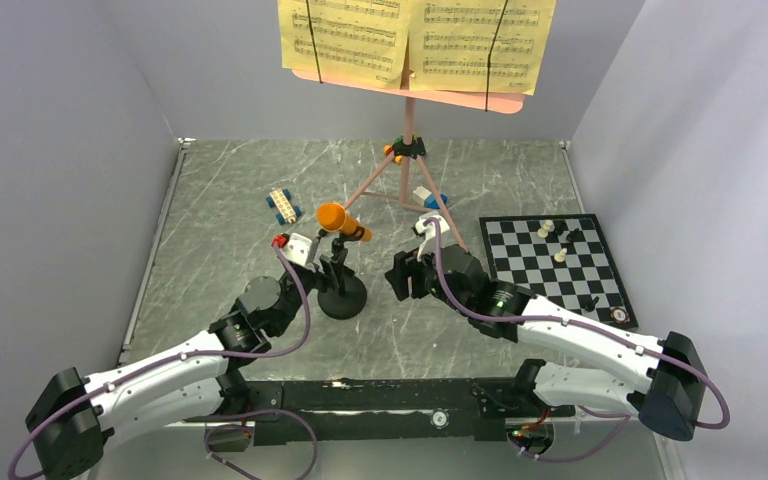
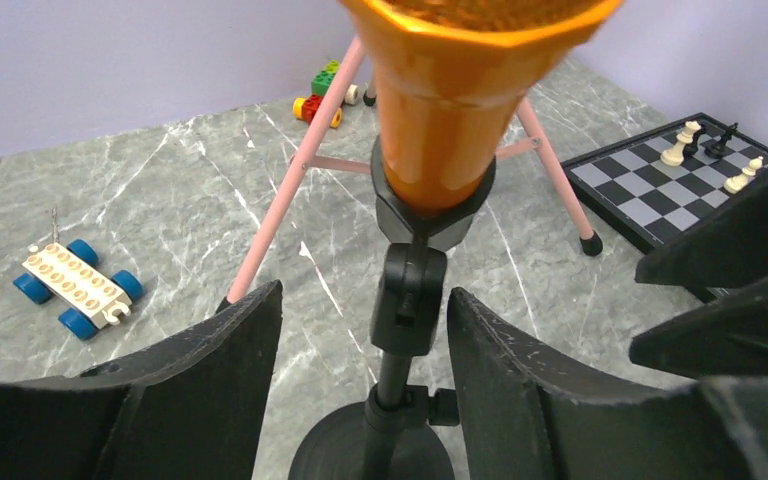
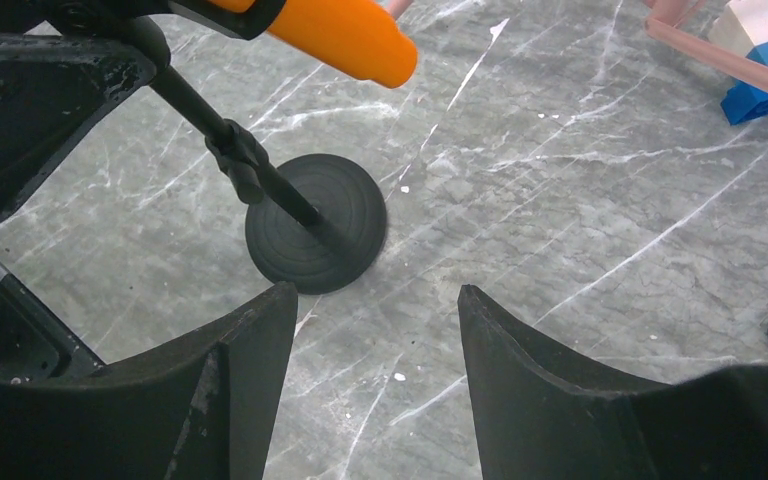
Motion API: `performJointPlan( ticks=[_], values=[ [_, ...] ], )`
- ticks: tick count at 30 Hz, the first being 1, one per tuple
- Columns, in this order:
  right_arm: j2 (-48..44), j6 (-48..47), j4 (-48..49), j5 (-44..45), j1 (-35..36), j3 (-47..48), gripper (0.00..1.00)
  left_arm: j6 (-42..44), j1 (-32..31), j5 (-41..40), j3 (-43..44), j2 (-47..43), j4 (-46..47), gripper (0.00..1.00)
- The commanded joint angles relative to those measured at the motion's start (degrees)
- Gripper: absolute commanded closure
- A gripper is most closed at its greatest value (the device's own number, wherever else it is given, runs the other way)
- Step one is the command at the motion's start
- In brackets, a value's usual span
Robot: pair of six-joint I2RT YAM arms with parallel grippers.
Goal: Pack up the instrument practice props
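Observation:
The orange microphone (image 1: pixel 343 221) (image 2: pixel 450 110) (image 3: pixel 345 35) sits tilted in the clip of the small black mic stand (image 1: pixel 342 298) (image 2: pixel 407 300) (image 3: pixel 315 235), which is upright on its round base. My left gripper (image 1: pixel 325 258) (image 2: pixel 360 300) is open, its fingers on either side of the stand's joint below the microphone, with a gap on each side. My right gripper (image 1: pixel 400 275) (image 3: pixel 375 295) is open over bare table just right of the base, holding nothing. The pink music stand (image 1: pixel 410 120) is at the back on tripod legs, with the yellow sheet music (image 1: pixel 415 40) strapped on it.
A chessboard (image 1: pixel 555 265) (image 2: pixel 660 190) with pieces lies at the right. A blue-and-white wheeled toy (image 1: pixel 283 206) (image 2: pixel 75 290) lies left of the microphone. A blue-and-white block (image 1: pixel 428 197) (image 3: pixel 760 60) rests by a tripod leg (image 2: pixel 290 180). Grey walls close in three sides.

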Motion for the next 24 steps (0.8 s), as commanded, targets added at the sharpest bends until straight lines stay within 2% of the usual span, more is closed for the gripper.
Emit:
performJointPlan(
  ticks=[1,8,12,14,18,24],
  values=[
    [-1.66,-0.01,-0.03,0.40,-0.16,0.28,0.35,-2.27,2.66,5.63,2.63,1.34,3.91,0.37],
    [-1.33,0.13,0.01,0.32,-0.24,0.18,0.35,-3.57,4.19,8.38,2.79,3.91,5.73,0.50],
    [-1.13,-0.08,-0.05,0.06,-0.25,0.27,0.35,-3.48,4.48,9.09,2.65,4.85,6.28,0.62],
    [-0.93,-0.46,0.02,-0.40,-0.25,0.27,0.35,-3.38,4.61,9.86,2.01,4.84,7.16,0.73],
    [-0.69,-1.59,1.88,-3.24,-0.25,-0.50,0.36,-3.52,4.91,10.56,1.13,4.83,7.05,1.00],
    [-0.45,-2.53,9.74,-6.03,-0.24,-3.29,0.35,-6.19,4.94,12.04,-1.50,5.92,7.19,1.00]
  ],
)
